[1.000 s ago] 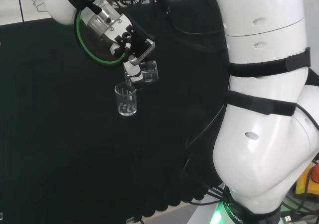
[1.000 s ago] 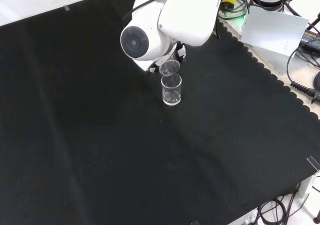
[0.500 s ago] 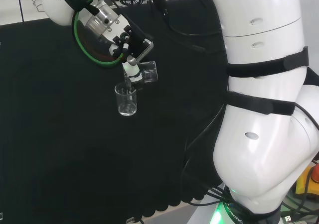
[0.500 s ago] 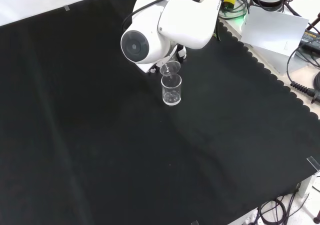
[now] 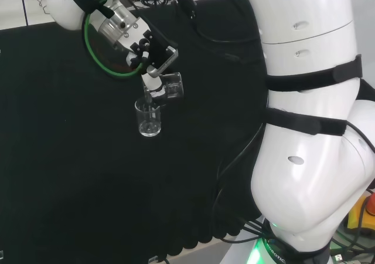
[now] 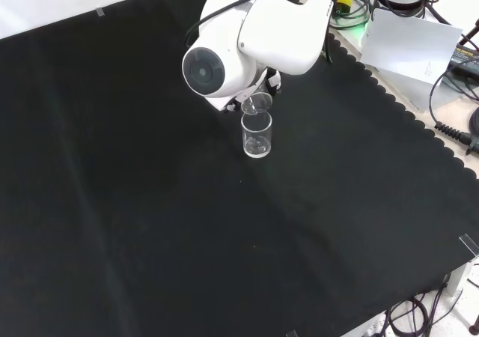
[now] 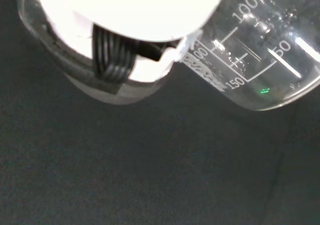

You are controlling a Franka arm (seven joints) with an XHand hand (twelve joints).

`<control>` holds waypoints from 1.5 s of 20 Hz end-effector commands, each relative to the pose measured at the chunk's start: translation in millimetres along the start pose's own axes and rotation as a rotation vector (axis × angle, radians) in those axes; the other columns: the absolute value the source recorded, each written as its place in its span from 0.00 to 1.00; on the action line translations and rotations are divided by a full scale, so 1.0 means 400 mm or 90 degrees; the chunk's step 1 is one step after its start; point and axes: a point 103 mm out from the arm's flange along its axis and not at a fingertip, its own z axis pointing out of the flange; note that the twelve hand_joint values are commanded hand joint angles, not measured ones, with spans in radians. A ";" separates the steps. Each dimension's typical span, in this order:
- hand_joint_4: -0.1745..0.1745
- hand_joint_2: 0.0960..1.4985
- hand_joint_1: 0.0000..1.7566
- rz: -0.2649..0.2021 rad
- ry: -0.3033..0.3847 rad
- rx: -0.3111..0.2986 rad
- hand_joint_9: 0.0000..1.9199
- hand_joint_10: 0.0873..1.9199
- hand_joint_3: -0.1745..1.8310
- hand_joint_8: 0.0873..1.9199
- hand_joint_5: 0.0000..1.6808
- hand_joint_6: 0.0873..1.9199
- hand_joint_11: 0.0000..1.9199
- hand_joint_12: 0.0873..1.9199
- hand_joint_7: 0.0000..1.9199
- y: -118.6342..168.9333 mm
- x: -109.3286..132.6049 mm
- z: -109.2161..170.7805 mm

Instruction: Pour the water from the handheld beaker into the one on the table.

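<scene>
Two beakers matter, I see both in the head view. Nearest the hand (image 5: 153, 64): the handheld beaker (image 5: 171, 85), clamped in curled fingers, tipped well onto its side. In the wrist view the handheld beaker (image 7: 260, 50) sits right against the white finger (image 7: 150, 15), droplets on its wall. I can't tell how much water is left inside.

Just below the hand: the table beaker (image 5: 148, 118), upright on the black cloth (image 5: 70, 176), its rim close under the lip of the tilted one. Front view agrees: tilted beaker (image 6: 257, 103) directly over the standing table beaker (image 6: 257, 135).

Step, as I judge it: mid-pour, or near the end of it. Next move I'd call for: hold the lip over the lower rim, tilt a bit more until it drains, then roll back upright. Risk is spilling past the rim.

Pose: wrist rolled over, hand hanging out from the silver flange, green cable looped behind it. Farther back, the big white arm links (image 5: 310, 129) stand beside the bench.
</scene>
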 end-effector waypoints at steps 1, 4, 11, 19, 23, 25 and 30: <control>0.00 0.38 0.74 -0.005 0.006 0.002 0.79 0.41 0.49 0.48 0.66 0.49 0.59 0.38 0.61 0.002 0.001 0.003; 0.00 0.38 0.74 -0.005 0.011 -0.003 0.79 0.41 0.49 0.48 0.66 0.49 0.59 0.38 0.61 0.003 -0.001 0.004; 0.00 0.38 0.74 0.000 0.005 -0.039 0.79 0.40 0.49 0.48 0.66 0.49 0.59 0.38 0.61 -0.014 -0.014 -0.012; 0.00 0.38 0.74 -0.032 0.040 -0.109 0.79 0.40 0.49 0.48 0.66 0.49 0.59 0.38 0.61 -0.032 -0.003 -0.027; 0.00 0.38 0.74 -0.058 0.084 -0.149 0.79 0.40 0.49 0.48 0.66 0.49 0.59 0.38 0.61 -0.032 -0.027 -0.017; 0.00 0.38 0.74 -0.073 0.113 -0.165 0.79 0.40 0.49 0.48 0.66 0.49 0.59 0.38 0.61 -0.025 -0.041 -0.007; 0.00 0.40 0.74 -0.100 0.188 -0.226 0.79 0.40 0.47 0.47 0.66 0.48 0.59 0.37 0.61 -0.003 -0.099 0.048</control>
